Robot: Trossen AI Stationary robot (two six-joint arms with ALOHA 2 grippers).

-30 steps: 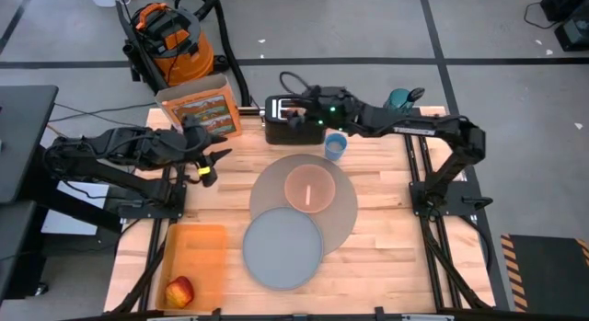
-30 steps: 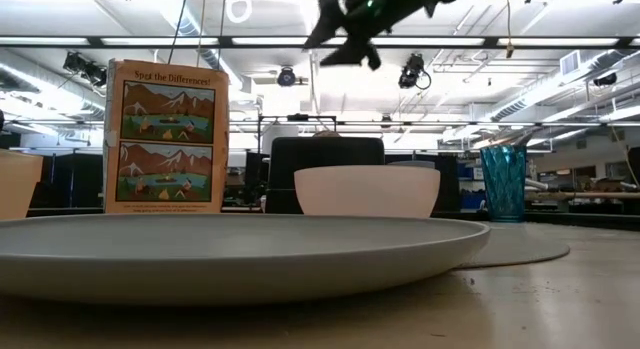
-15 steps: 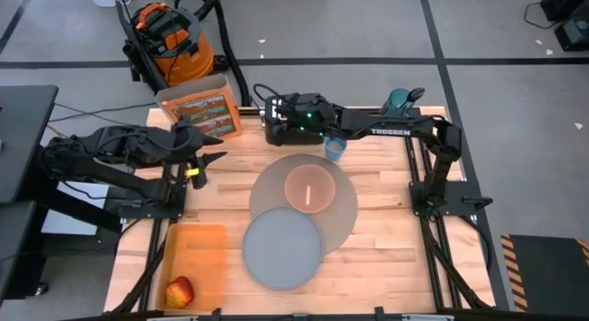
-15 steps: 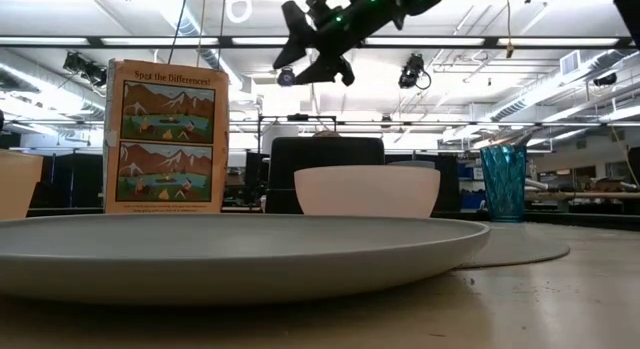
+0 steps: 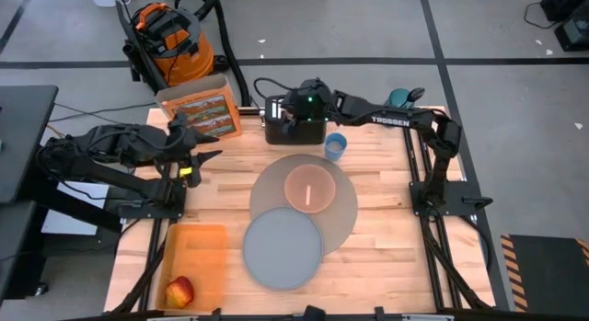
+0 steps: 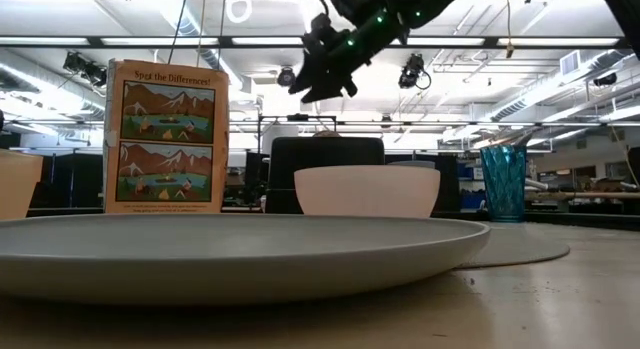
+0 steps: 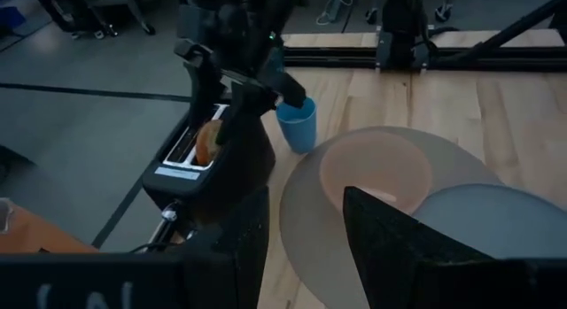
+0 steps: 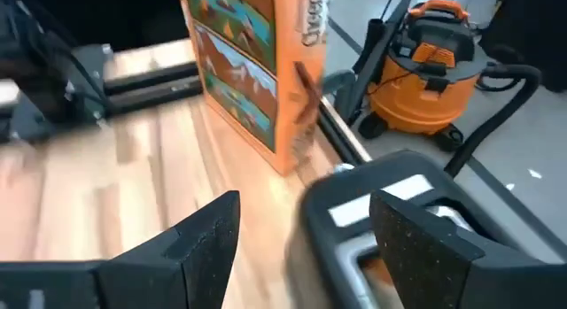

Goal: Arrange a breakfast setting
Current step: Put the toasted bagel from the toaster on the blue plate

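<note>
Bagel retrieval from the toaster judged in hand.
Right gripper (image 5: 293, 114), fingers spread and empty, is held above the black toaster (image 5: 293, 130) at 12 o'clock, where the bagel (image 7: 208, 142) sits in a slot; a straight descent onto it is called for. Blue cup (image 5: 336, 145) and cereal box (image 5: 199, 108) crowd either side. Left gripper (image 5: 201, 161), parted, is parked at 9 o'clock.
</note>
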